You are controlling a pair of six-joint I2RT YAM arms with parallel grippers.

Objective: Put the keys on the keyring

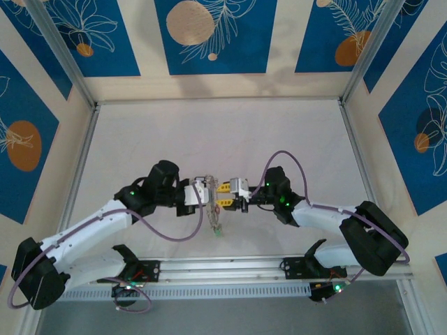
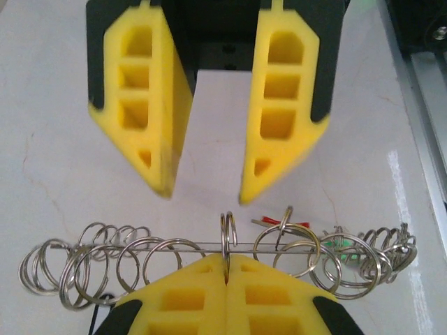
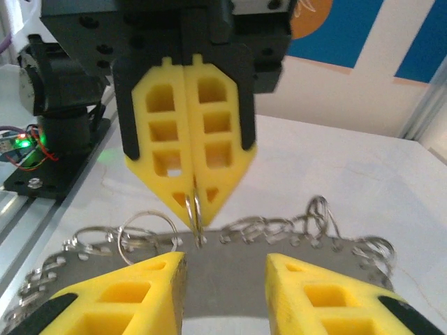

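Note:
Seen edge-on in the left wrist view, the keyring (image 2: 174,245) is a flat grey metal plate strung along its edge with several small split rings. My left gripper (image 2: 226,262) is shut on one upright small ring (image 2: 228,227) that sits on that plate. A red key tag (image 2: 297,224) and a green key tag (image 2: 346,246) hang among the rings to the right. My right gripper (image 2: 204,195) faces the left one, open, its fingers just beyond the plate and apart from it. From above, both grippers (image 1: 208,192) (image 1: 222,195) meet mid-table, and the ring chain (image 1: 215,218) dangles below them.
The white tabletop (image 1: 209,132) stretches behind the grippers. A metal rail (image 1: 230,269) with the arm bases runs along the near edge. Blue patterned walls (image 1: 209,35) close the cell at the back and sides.

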